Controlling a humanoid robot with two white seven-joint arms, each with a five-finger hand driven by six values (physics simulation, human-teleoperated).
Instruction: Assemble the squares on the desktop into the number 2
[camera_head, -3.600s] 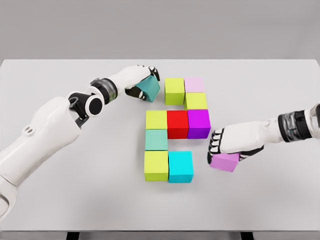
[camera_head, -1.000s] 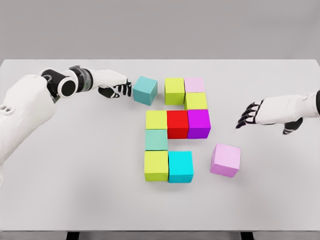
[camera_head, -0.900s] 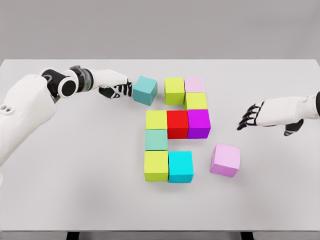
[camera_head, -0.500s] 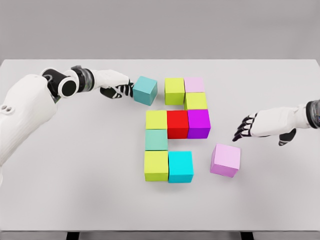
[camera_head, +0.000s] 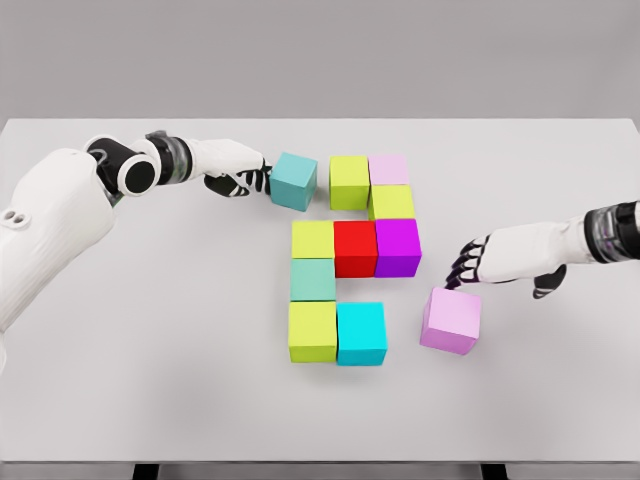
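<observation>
Coloured cubes lie on the white table (camera_head: 150, 380). A teal cube (camera_head: 293, 181) sits at the upper left of the group, slightly turned, with a small gap to a lime cube (camera_head: 349, 181). My left hand (camera_head: 245, 176) touches the teal cube's left side with fingers extended. A pink cube (camera_head: 450, 320) lies tilted, apart from the cyan cube (camera_head: 361, 333). My right hand (camera_head: 466, 267) hovers at the pink cube's upper right edge, fingers spread, holding nothing.
The joined cubes are lime, pale pink (camera_head: 389, 169), lime (camera_head: 392, 202), purple (camera_head: 397, 247), red (camera_head: 355, 248), lime (camera_head: 313, 240), green-teal (camera_head: 313, 280), lime and cyan. The table's front edge runs along the bottom of the view.
Both hands let go of their cubes earlier. Over the last second my right hand came down and left toward the pink cube. The left hand nudged the teal cube slightly right.
</observation>
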